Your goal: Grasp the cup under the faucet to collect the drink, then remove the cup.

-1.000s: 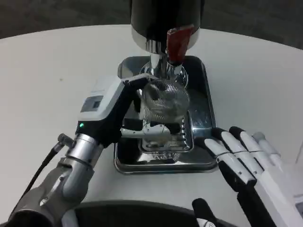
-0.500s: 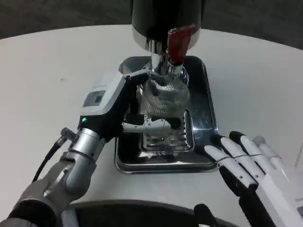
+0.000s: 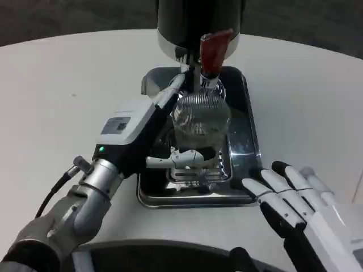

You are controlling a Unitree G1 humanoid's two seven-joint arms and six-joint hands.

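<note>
Left hand [image 3: 170, 127]: reaches in from the lower left, its fingers opening around the cup [image 3: 199, 122], one across the cup's lower front and others along its left side up near the rim; it is letting go of the cup.
Cup: clear and ribbed, upright between the left hand's opening fingers, directly below the faucet [image 3: 211, 54] and over the grate of the drip tray [image 3: 247, 141].
Faucet: red lever on the dark dispenser [image 3: 195, 20], just above and beyond the left hand's fingertips, right over the cup's mouth.
Drip tray: shiny metal, on the white bench [image 3: 57, 90], under the left hand's fingers and the cup.
Right hand [image 3: 295, 201]: held above the bench to the right of the tray's near corner, fingers spread and straight, holding nothing, well apart from the cup.
Step in hand: the grasp is being released and the cup seems placed for filling; whether drink is flowing or any liquid sits inside, I cannot tell.
Next move: probably leave the cup standing beneath the spout and draw the left hand back toward its own side, clear of the faucet, without tipping the cup.
</note>
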